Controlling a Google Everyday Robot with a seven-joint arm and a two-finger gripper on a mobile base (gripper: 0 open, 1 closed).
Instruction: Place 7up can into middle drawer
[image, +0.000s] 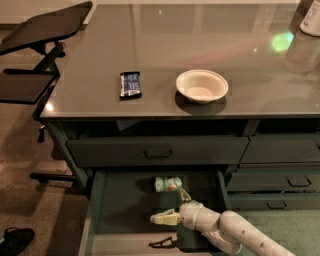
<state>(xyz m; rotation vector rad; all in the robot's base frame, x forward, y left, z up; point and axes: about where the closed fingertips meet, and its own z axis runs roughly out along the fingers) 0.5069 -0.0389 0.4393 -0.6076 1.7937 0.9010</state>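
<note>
The 7up can (167, 183), silvery-white with green markings, lies on its side on the floor of the open middle drawer (125, 205), towards the back. My gripper (173, 206) is inside the drawer just in front of the can, open and empty. One finger (162, 218) points left and the other (184, 194) points up towards the can, close to it. The pale arm comes in from the lower right.
On the desk top (150, 45) lie a dark blue snack packet (130, 84) and a white bowl (202, 86). A closed drawer with a black handle (158, 152) sits above the open one, with narrower drawers (290, 180) to the right. A black stand (40, 30) is at the left.
</note>
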